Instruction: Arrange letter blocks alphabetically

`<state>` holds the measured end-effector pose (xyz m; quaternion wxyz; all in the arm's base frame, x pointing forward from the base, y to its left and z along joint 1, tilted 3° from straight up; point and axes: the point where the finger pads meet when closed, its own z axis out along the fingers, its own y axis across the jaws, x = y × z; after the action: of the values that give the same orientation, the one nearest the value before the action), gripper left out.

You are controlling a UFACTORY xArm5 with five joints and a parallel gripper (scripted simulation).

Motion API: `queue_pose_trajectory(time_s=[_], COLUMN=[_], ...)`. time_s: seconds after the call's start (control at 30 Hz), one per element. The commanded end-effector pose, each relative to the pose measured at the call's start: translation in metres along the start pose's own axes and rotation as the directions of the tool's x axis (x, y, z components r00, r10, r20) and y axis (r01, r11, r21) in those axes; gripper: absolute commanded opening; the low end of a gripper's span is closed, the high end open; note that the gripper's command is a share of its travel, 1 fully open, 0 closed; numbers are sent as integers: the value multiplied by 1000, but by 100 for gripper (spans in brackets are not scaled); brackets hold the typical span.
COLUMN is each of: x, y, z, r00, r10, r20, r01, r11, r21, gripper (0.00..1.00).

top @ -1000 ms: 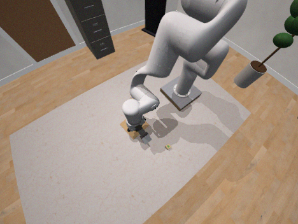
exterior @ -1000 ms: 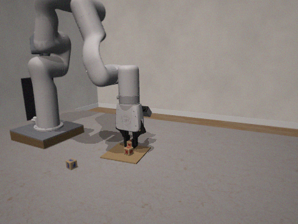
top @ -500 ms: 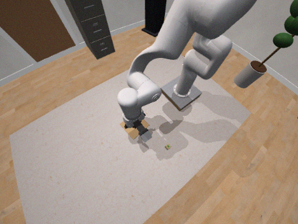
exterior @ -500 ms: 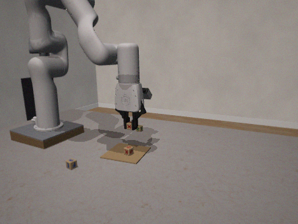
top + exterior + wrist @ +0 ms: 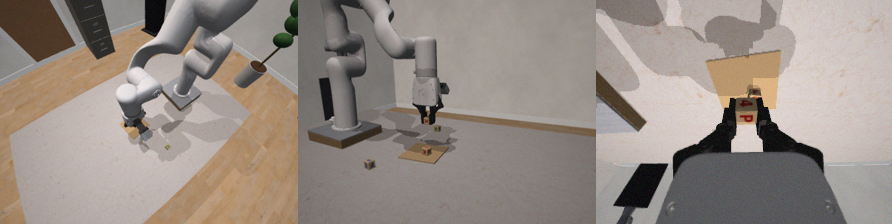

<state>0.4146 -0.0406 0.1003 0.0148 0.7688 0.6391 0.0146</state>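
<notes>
Red-lettered blk (image 5: 426, 151) (image 5: 754, 92) on mat (image 5: 417, 156) (image 5: 741, 75) (image 5: 130, 130).

Hand (image 5: 135, 130) (image 5: 427, 123) (image 5: 746, 105) and gripped block (image 5: 426, 120) (image 5: 746, 111) higher.
</notes>
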Motion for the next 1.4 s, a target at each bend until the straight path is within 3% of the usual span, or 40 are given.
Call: queue_pose_trajectory(time_s=[0.0, 0.77, 1.37], x=[2, 3, 2], y=[2, 2, 2], z=[-2, 1, 65], r00=[1000, 1000, 1000], r10=[1, 1, 1], r20=[-1, -1, -1], r01=[-1, -1, -1], r11=[1000, 1000, 1000], r21=[-4, -4, -4], gripper=[21, 21, 21])
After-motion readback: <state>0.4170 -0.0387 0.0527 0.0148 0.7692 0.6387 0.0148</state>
